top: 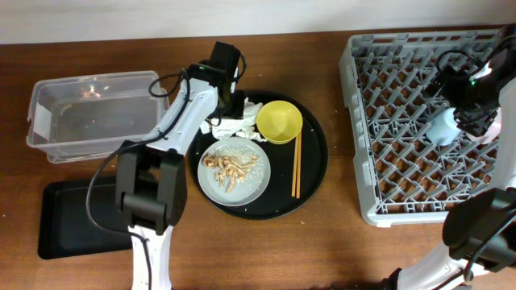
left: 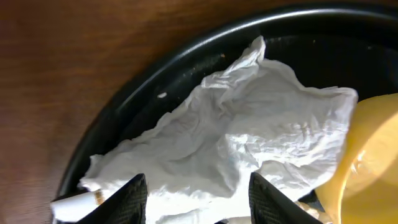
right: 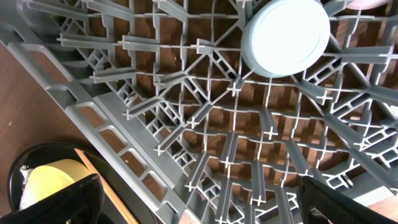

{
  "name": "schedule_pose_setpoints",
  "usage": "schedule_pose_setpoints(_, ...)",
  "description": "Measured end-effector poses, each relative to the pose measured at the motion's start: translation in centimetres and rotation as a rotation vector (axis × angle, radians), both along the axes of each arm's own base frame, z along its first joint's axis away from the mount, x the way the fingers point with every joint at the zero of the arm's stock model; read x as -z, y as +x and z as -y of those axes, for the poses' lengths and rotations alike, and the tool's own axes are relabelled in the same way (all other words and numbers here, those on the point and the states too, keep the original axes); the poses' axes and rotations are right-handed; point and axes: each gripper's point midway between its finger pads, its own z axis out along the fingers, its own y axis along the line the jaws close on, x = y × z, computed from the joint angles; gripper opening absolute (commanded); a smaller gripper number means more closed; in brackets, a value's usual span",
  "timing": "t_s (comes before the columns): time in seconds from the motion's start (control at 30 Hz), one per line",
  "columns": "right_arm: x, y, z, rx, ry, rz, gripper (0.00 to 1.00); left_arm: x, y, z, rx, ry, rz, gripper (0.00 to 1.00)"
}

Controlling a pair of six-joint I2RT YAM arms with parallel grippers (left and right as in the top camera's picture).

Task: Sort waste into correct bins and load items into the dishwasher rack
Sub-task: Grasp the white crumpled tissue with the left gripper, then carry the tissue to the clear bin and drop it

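Counter work, I'm barely started: blue cup in the rack, napkins untouched. Left end effector half open above them, right end effector wide, empty.

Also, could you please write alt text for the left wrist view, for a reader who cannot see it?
A crumpled white paper napkin fills the frame, lying in the round black tray, with the left gripper open over its near edge. The yellow bowl edges in at right; brown wooden table shows at upper left.
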Motion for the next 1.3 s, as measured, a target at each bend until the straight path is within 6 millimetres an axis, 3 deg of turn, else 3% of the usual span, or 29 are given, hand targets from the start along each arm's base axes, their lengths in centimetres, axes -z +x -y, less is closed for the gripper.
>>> schedule_pose_setpoints(0.03,0.0,0.0,0.0,0.0,0.0,0.0,0.98,0.4,-0.1,0.1,-0.01,-0.003,-0.011,0.51)
schedule_pose_setpoints(0.1,0.0,0.0,0.0,0.0,0.0,0.0,0.98,2.2,-0.4,0.2,-0.018,0.001,-0.049,0.32)
schedule_pose_setpoints(0.13,0.0,0.0,0.0,0.0,0.0,0.0,0.98,2.3,-0.5,0.3,-0.023,-0.003,-0.052,0.1)
schedule_pose_setpoints(0.17,0.0,0.0,0.0,0.0,0.0,0.0,0.98,2.3,-0.5,0.4,-0.021,-0.006,-0.053,0.01)
schedule_pose_setpoints(0.27,0.0,0.0,0.0,0.0,0.0,0.0,0.98,2.3,-0.7,0.7,-0.021,-0.012,-0.062,0.01)
schedule_pose_setpoints(0.37,0.0,0.0,0.0,0.0,0.0,0.0,0.98,1.0,-1.5,0.4,-0.021,0.002,-0.1,0.01)
schedule_pose_setpoints(0.47,0.0,0.0,0.0,0.0,0.0,-0.001,0.98,-1.6,-1.6,0.4,-0.025,-0.005,-0.082,0.01)
schedule_pose_setpoints(0.57,0.0,0.0,0.0,0.0,0.0,0.0,0.98,-7.7,-1.7,-0.1,-0.034,-0.044,0.02,0.01)
schedule_pose_setpoints(0.6,0.0,0.0,0.0,0.0,0.0,0.0,0.98,-8.8,-1.6,-0.3,-0.039,-0.053,0.044,0.01)
schedule_pose_setpoints(0.67,0.0,0.0,0.0,0.0,0.0,-0.001,0.98,-12.9,-1.5,-1.9,-0.067,-0.082,0.13,0.01)
schedule_pose_setpoints(0.73,0.0,0.0,0.0,0.0,0.0,0.0,0.98,-16.0,-1.1,-4.9,-0.133,-0.046,0.215,0.01)
schedule_pose_setpoints(0.77,0.0,0.0,0.0,0.0,0.0,0.0,0.98,-17.5,-0.7,-8.8,-0.216,-0.003,0.26,0.01)
schedule_pose_setpoints(0.8,0.0,0.0,0.0,0.0,0.0,0.0,0.98,-18.2,0.0,-14.5,-0.345,0.054,0.292,0.01)
schedule_pose_setpoints(0.87,0.0,0.0,0.0,0.0,0.0,0.0,0.99,-18.5,0.3,-19.7,-0.46,0.077,0.31,0.01)
schedule_pose_setpoints(0.9,0.0,0.0,0.0,0.0,0.0,0.0,0.98,-18.5,-0.1,-23.9,-0.562,0.093,0.314,0.01)
schedule_pose_setpoints(0.97,0.0,0.0,0.0,0.0,0.0,0.0,0.98,-18.8,-0.8,-28.9,-0.691,0.105,0.329,0.01)
schedule_pose_setpoints(1.0,0.0,0.0,0.0,0.0,0.0,0.0,0.98,-18.9,-0.9,-30.2,-0.73,0.102,0.343,0.02)
schedule_pose_setpoints(1.03,0.0,0.0,0.0,0.0,0.0,0.0,0.99,-19.1,-0.9,-30.9,-0.755,0.098,0.358,0.38)
schedule_pose_setpoints(1.1,0.0,0.0,0.0,0.0,0.0,0.0,0.98,-19.2,-0.9,-31.7,-0.791,0.088,0.367,0.95)
schedule_pose_setpoints(1.13,0.0,0.0,0.0,0.0,0.0,-0.001,0.98,-19.3,-0.8,-31.9,-0.823,0.073,0.381,0.99)
schedule_pose_setpoints(1.23,0.0,0.0,0.0,0.0,0.0,0.0,0.98,-18.6,0.0,-32.0,-0.832,0.06,0.384,0.99)
schedule_pose_setpoints(1.27,0.0,0.0,0.0,0.0,0.0,0.0,0.98,-17.3,0.2,-31.5,-0.818,0.035,0.342,0.96)
schedule_pose_setpoints(1.3,0.0,0.0,0.0,0.0,0.0,0.0,0.98,-16.9,0.4,-30.7,-0.796,-0.006,0.33,0.83)
